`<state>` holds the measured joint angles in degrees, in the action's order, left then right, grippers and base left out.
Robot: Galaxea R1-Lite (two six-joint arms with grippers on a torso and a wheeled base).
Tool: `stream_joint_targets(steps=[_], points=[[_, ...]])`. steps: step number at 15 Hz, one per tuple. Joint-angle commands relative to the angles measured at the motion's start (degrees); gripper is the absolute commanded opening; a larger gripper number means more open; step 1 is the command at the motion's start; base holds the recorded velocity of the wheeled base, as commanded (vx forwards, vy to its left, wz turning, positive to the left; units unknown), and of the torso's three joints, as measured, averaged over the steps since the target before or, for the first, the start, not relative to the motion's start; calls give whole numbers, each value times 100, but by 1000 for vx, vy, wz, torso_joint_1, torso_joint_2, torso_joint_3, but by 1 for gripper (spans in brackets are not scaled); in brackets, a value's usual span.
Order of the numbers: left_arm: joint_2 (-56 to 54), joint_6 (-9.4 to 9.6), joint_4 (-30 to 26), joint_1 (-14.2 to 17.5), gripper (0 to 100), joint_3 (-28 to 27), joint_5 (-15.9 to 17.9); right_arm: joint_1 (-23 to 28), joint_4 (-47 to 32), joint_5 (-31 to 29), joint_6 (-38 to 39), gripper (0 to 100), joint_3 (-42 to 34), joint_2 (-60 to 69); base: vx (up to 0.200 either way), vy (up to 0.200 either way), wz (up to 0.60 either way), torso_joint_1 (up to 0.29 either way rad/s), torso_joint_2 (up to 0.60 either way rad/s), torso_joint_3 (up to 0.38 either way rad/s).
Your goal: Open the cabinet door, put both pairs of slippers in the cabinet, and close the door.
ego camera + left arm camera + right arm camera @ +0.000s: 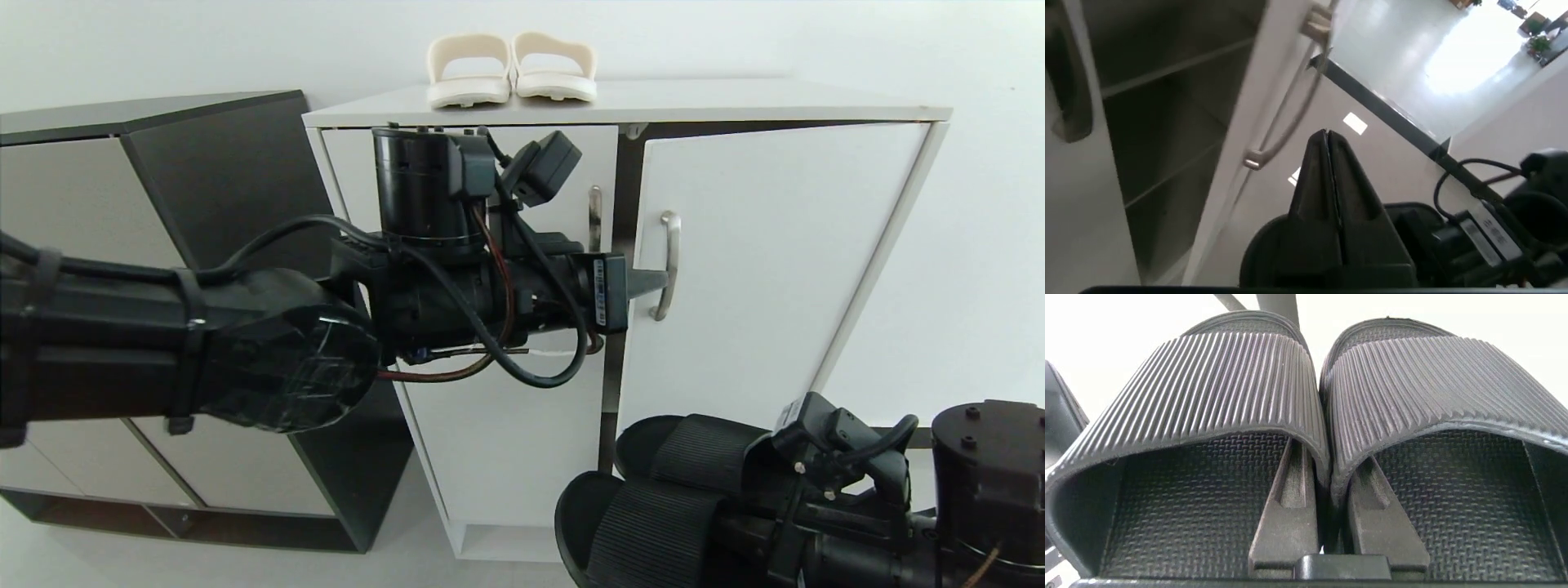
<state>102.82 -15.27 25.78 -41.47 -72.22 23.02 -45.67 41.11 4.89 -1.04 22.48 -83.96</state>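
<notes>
A white cabinet (620, 102) stands ahead with its right door (775, 245) ajar, a dark gap beside it. My left gripper (653, 282) is shut, its tips pressed together at the right door's metal handle (670, 261). In the left wrist view the shut fingers (1327, 188) sit just beside that handle (1290, 114), with bare shelves (1151, 73) inside. A cream pair of slippers (512, 69) rests on the cabinet top. Low at the right, my right gripper (1329, 498) is shut on a black ribbed pair of slippers (669, 490), one finger inside each, pinching their inner walls.
The left door (490, 425) is closed, its handle (595, 216) next to the gap. A dark grey cabinet (204, 163) stands against the white one's left side. A plain white wall is behind, pale floor below.
</notes>
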Motion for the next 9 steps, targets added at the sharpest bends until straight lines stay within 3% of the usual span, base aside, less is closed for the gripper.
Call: stream_joint_targets(steps=[1, 4, 9], points=[[-534, 33, 155, -28, 0, 410, -8, -13, 3, 3, -2, 0, -7, 20, 0, 0, 0, 0, 0, 0], [-420, -2, 234, 429, 0, 296, 1, -92, 3, 3, -2, 0, -7, 2, 0, 0, 0, 0, 0, 0], [300, -125, 225, 614, 0, -495, -8, -136, 3, 3, -46, 0, -42, -15, 0, 0, 0, 0, 0, 0]])
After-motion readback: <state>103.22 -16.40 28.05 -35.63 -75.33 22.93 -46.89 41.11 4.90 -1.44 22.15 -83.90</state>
